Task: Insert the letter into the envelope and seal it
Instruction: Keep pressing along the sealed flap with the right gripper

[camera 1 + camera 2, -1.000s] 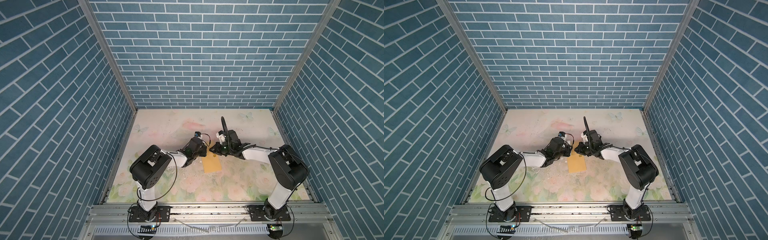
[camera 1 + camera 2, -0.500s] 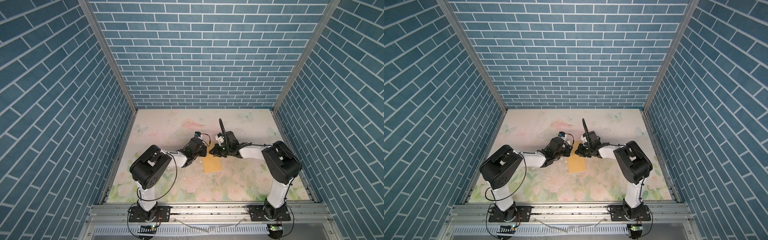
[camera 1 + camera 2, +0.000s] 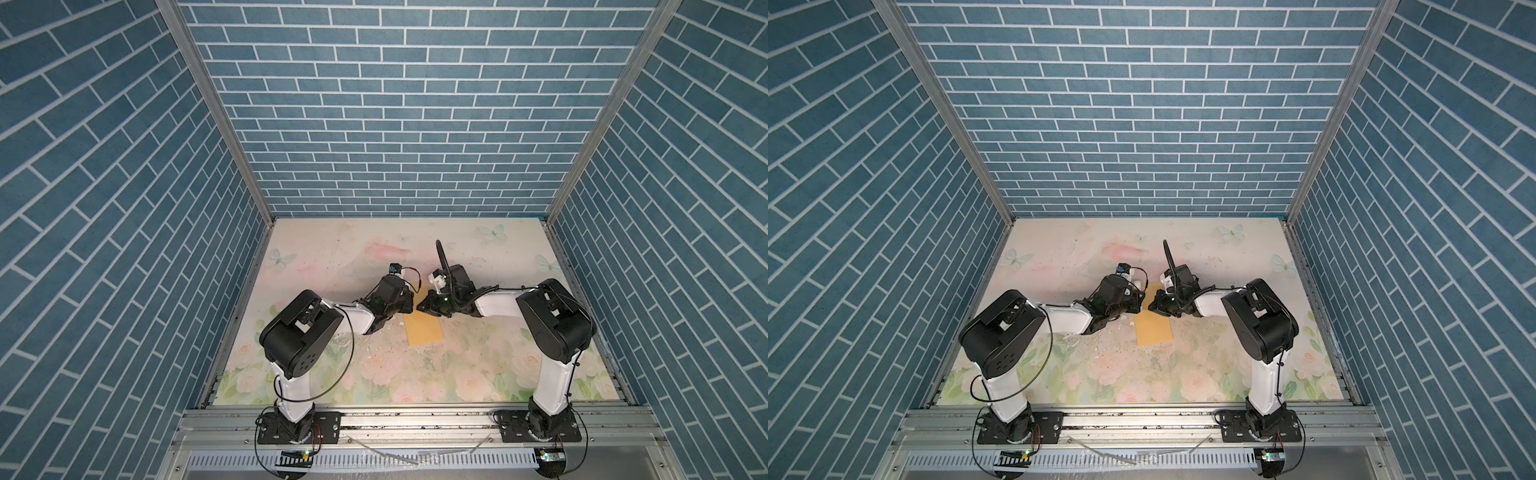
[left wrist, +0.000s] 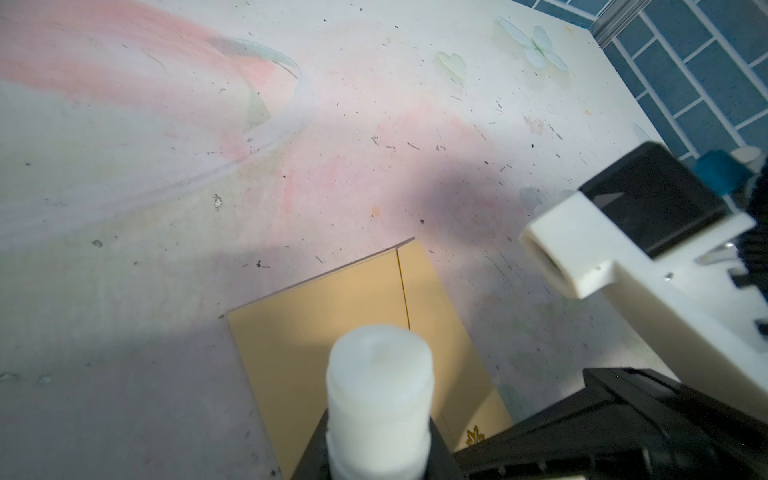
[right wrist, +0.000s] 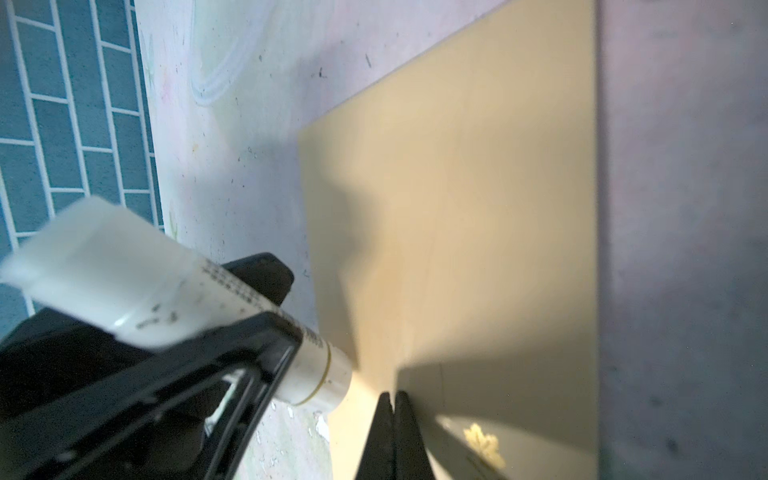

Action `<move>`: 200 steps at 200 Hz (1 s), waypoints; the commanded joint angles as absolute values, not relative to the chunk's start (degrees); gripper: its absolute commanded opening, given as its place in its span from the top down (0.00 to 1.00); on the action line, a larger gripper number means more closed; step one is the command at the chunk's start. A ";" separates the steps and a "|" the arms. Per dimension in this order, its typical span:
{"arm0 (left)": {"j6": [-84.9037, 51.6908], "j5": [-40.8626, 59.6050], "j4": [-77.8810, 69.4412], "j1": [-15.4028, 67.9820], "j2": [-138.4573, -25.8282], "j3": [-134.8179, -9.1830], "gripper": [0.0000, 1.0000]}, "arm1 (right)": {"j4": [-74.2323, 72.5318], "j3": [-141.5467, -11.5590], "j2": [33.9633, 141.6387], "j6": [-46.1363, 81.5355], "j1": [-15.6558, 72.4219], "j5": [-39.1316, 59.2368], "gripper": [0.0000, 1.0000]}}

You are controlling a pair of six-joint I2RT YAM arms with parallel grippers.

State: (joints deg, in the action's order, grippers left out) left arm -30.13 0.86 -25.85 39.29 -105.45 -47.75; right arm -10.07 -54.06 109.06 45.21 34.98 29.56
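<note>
The mustard-yellow envelope [image 3: 424,332] [image 3: 1154,328] lies flat on the floral table, its gold emblem [image 5: 484,446] showing near the flap's tip. My left gripper [image 3: 409,301] [image 4: 378,449] is shut on a white cylindrical stick [image 4: 380,399] [image 5: 320,370], whose end sits at the envelope's edge [image 5: 478,208]. My right gripper [image 3: 420,307] [image 5: 394,401] is shut with nothing between its jaws. Its tips rest on the envelope [image 4: 332,332] beside the emblem [image 4: 475,436]. The letter is hidden in every view.
Blue brick-patterned walls [image 3: 395,124] close in the table on three sides. A metal rail [image 3: 415,419] runs along the front edge. Small white flecks [image 3: 374,353] lie on the table in front of the envelope.
My right arm has come down a little, bringing its shut gripper down onto the envelope. The left arm and the stick have stayed put.
</note>
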 commanded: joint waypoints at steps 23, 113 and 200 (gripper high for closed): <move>-29.62 -0.35 -21.71 39.28 -106.88 -46.67 1.00 | -7.65 -55.81 111.78 46.23 33.37 27.40 1.00; -29.71 -0.44 -21.88 39.29 -106.34 -46.05 1.00 | -3.38 -61.17 114.87 43.86 31.55 26.05 1.00; -30.46 -0.37 -22.16 39.29 -106.79 -45.98 1.00 | -6.41 -55.47 110.86 44.17 34.22 28.61 1.00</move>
State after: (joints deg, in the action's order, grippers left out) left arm -30.28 0.64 -26.06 39.29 -105.43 -47.64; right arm -9.08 -58.98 112.51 44.95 32.77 29.39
